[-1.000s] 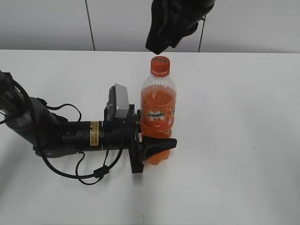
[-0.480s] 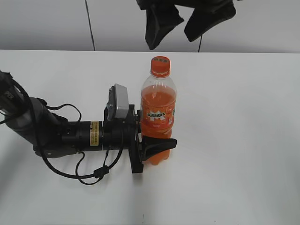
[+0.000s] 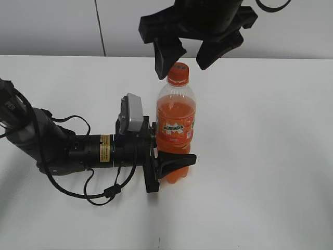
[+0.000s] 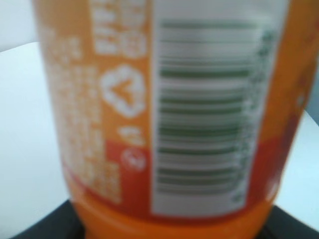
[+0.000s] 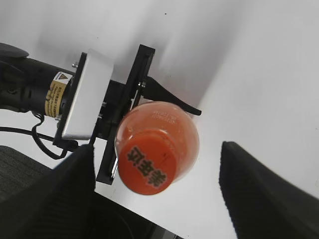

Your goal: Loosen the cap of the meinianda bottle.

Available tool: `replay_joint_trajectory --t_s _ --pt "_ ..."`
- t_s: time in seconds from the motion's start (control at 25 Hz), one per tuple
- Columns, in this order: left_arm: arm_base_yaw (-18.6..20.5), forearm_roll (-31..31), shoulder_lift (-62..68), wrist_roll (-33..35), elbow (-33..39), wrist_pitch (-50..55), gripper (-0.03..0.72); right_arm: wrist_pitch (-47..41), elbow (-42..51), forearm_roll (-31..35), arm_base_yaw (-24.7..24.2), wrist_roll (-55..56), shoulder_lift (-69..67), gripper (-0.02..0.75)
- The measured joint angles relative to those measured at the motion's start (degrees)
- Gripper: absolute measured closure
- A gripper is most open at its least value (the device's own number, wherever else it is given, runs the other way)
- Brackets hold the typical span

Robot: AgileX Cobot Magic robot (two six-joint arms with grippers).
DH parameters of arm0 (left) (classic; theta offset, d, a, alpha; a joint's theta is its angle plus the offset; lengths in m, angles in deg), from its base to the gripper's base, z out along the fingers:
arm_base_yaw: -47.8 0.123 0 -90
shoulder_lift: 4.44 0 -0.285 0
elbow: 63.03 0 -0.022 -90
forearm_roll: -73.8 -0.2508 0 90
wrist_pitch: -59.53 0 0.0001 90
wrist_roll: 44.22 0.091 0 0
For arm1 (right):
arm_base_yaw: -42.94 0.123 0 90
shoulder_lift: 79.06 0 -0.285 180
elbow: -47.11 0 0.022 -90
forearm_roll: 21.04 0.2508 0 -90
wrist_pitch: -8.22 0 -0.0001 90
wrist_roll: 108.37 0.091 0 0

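From the left, we see our left gripper [image 3: 169, 166] clamped on the lower body of the meinianda bottle [image 3: 176, 127], which stands upright on the white table [image 3: 270, 156]. Above it, our right gripper [image 3: 183, 57] hangs with fingers spread apart, straddling the cap [image 3: 178, 73] without touching it.

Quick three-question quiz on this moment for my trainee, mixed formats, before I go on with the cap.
1. True or false: the right tool is shut on the cap.
2. What does the left tool grip on the meinianda bottle? A. the neck B. the lower body C. nothing
3. Fill in: the bottle stands ____ on the table.

Key: 1. False: its fingers are spread either side of the cap, not touching. 2. B. 3. upright.
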Motion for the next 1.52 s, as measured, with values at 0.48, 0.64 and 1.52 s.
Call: replay_joint_trajectory --t_s 0.48,0.64,1.52 --pt "0.0 0.0 0.0 0.0 0.0 0.0 0.304 0.0 0.0 0.0 0.0 -1.1 -0.9 0.205" --pt "0.0 0.0 0.0 0.0 0.0 0.0 0.304 0.0 0.0 -0.1 0.0 -1.6 -0.9 0.282" --pt "0.0 -0.1 0.0 0.2 0.0 0.1 0.305 0.1 0.0 1.1 0.1 -27.9 -0.9 0.469"
